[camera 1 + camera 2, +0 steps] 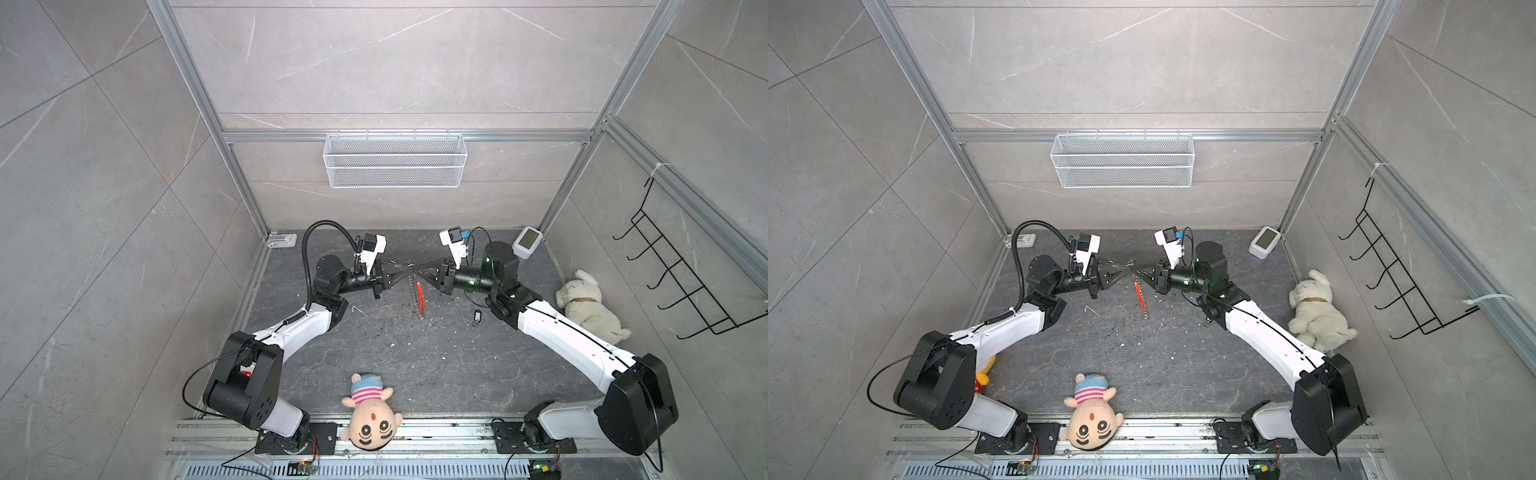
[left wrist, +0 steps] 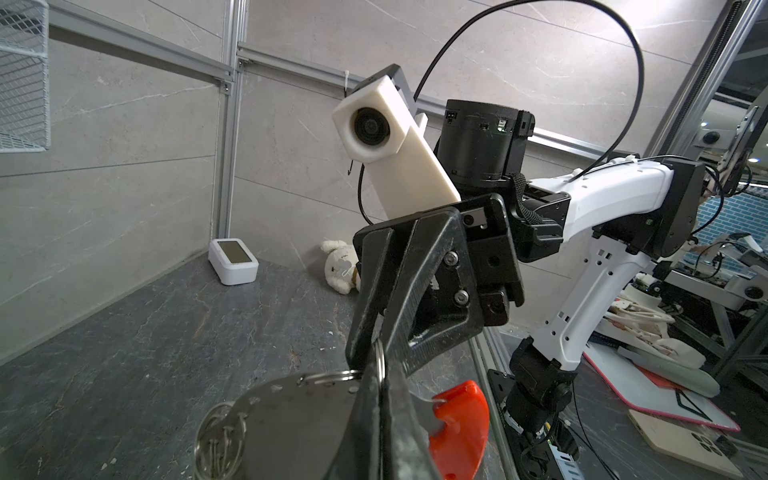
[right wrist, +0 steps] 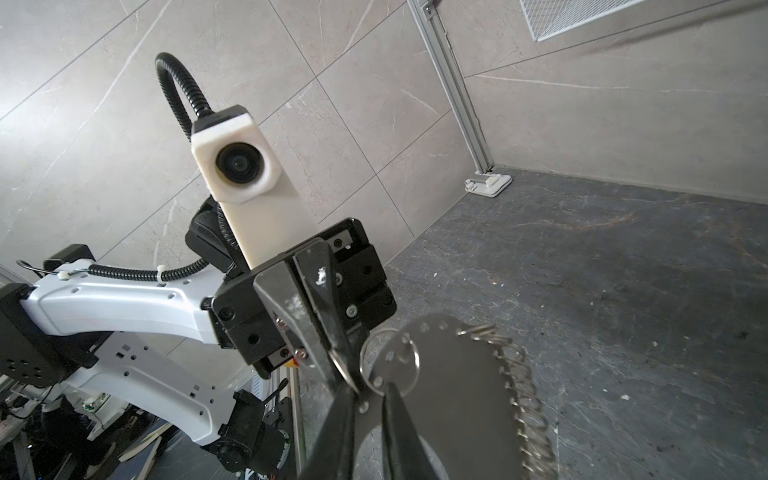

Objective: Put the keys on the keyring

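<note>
Both grippers meet tip to tip above the middle of the floor. The keyring (image 1: 417, 299), an oval metal piece edged with small silver rings and one red segment (image 2: 457, 424), hangs below them in both top views (image 1: 1140, 297). My left gripper (image 1: 409, 272) is shut on one of its silver rings (image 2: 379, 359). My right gripper (image 3: 372, 390) stands a narrow gap apart against the keyring's edge (image 3: 457, 395), pinching nothing that I can see. The keys (image 1: 478, 316), small and dark, lie on the floor beside the right arm.
A white plush dog (image 1: 590, 305) lies at the right wall and a doll (image 1: 372, 415) at the front rail. A white device (image 1: 527, 241) stands in the back right corner. A wire basket (image 1: 395, 160) and a black hook rack (image 1: 681, 270) hang on the walls.
</note>
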Tool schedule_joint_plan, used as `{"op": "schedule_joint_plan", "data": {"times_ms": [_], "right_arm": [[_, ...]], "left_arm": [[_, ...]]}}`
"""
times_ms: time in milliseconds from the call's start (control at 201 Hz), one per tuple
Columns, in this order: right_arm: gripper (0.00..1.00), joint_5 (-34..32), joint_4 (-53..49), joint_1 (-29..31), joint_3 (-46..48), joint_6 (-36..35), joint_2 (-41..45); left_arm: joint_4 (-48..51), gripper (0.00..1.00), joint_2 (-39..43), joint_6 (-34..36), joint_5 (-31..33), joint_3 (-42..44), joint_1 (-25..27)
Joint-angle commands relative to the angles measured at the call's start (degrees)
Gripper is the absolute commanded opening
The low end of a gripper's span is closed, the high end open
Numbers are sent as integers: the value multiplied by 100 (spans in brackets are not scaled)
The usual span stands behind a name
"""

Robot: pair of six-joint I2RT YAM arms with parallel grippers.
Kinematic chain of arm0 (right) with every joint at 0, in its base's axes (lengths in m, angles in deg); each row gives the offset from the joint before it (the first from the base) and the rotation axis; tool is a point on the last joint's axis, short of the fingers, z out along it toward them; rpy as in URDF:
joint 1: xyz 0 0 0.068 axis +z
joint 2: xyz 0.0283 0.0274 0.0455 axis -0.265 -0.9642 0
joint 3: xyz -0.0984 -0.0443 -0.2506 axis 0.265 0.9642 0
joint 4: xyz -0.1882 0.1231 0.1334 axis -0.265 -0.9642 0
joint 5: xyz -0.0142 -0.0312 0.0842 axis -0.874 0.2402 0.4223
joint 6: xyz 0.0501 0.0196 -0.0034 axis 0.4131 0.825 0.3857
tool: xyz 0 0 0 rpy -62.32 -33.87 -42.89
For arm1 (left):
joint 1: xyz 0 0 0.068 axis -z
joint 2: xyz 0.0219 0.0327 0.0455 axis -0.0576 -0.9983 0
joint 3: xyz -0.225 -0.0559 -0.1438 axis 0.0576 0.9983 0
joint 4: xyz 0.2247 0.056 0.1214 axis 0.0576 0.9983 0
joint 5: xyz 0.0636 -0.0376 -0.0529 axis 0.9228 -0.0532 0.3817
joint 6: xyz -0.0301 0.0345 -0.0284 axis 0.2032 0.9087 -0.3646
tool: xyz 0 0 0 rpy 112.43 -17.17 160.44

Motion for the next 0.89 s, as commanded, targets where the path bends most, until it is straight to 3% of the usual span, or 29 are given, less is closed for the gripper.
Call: {"op": "schedule_joint_plan", "data": {"times_ms": [0,85,399,473,643,757,887], "right_arm": [[13,349,547,49,-226,279,-137],[0,350,593,50,-227,320,-147],[0,-211,-189,59,-259,-60,8],[0,-574,-727,79,-343,-423,73],[0,-1281,-1548,101,-434,-1181,170],[0,-1532,-1853,132,-469,-1555,113],[0,-1849,-2348,268,-568,-2216,12]], "left_arm": [[-416,0,-46,-109,-288,-175,50],[-367,0,-64,-125,-315,-186,45],[-43,0,-116,16,-216,-241,19],[327,8,-71,253,-139,-239,1],[1282,31,275,1069,321,-124,-63],[2045,32,593,1623,620,-102,-161],[4367,32,941,3369,1064,-586,-177]]}}
